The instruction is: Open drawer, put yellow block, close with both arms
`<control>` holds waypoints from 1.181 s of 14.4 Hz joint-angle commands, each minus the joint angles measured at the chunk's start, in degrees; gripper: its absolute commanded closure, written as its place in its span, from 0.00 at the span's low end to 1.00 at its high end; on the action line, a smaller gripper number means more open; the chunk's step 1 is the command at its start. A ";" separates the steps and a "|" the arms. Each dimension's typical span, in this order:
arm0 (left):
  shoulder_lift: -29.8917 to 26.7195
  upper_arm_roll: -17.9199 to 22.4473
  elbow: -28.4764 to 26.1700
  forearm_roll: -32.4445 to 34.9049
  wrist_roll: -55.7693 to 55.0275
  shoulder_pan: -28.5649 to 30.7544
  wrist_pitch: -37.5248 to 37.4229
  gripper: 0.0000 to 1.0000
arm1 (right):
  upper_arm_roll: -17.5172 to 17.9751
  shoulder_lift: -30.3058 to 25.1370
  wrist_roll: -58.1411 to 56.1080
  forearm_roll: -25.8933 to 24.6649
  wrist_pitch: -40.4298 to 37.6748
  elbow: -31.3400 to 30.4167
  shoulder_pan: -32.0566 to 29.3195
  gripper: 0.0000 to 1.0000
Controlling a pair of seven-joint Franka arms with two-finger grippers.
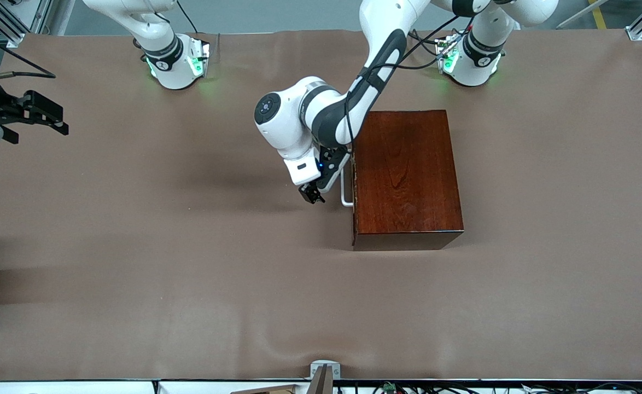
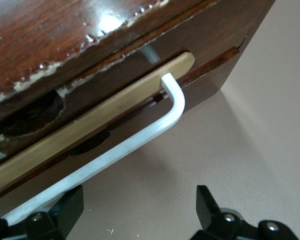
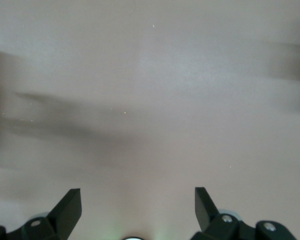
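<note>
- The drawer [image 2: 90,127], a pale light-wood tray front, sits shut or all but shut in the glossy dark reddish-brown wooden box [image 1: 406,175]; its face is turned toward the right arm's end of the table.
- The box stands on the brown cloth-covered table [image 1: 190,273], roughly midway between the table's edge under the robot bases and the edge nearest the front camera, and toward the left arm's end.
- A white U-shaped bar handle [image 2: 140,142] stands out from the drawer front.
- The left gripper [image 1: 311,194] hangs just in front of that handle, well above the cloth. Its fingers [image 2: 65,210] are spread apart and hold nothing; in the left wrist view one end of the bar runs down close to one finger.
- The small yellow block is not visible in any view, so its place cannot be told.
- The right gripper [image 1: 36,117] waits over the table's edge at the right arm's end, fingers [image 3: 67,207] wide apart and empty, with only bare cloth below.
- My reading: the step in hand is letting go of the handle and backing away from the shut drawer.
- To do it well, keep the bar clear of both fingers while backing away, since it now looks off to one side.
- Then move the open hand straight away from the box face; a finger caught on the bar could pull the tray out or drag the box across the cloth.
</note>
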 commanded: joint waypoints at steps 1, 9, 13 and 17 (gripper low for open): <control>-1.30 0.21 -1.37 1.43 0.34 0.02 -1.40 0.00 | 0.52 -1.21 -0.76 -0.51 0.41 -1.11 -0.35 0.00; -6.13 -0.58 -0.67 0.81 -1.42 -2.62 0.36 0.00 | 0.44 -0.86 -0.59 -0.24 0.24 -0.41 -0.79 0.00; -14.47 -0.22 -1.37 1.34 2.25 -3.33 -2.35 0.00 | 0.44 -0.86 -0.50 -0.24 0.24 -0.32 -0.79 0.00; -20.89 -0.14 -1.72 0.90 10.34 0.09 -10.18 0.00 | 0.35 -0.86 -0.32 -0.07 0.33 -0.32 -0.87 0.00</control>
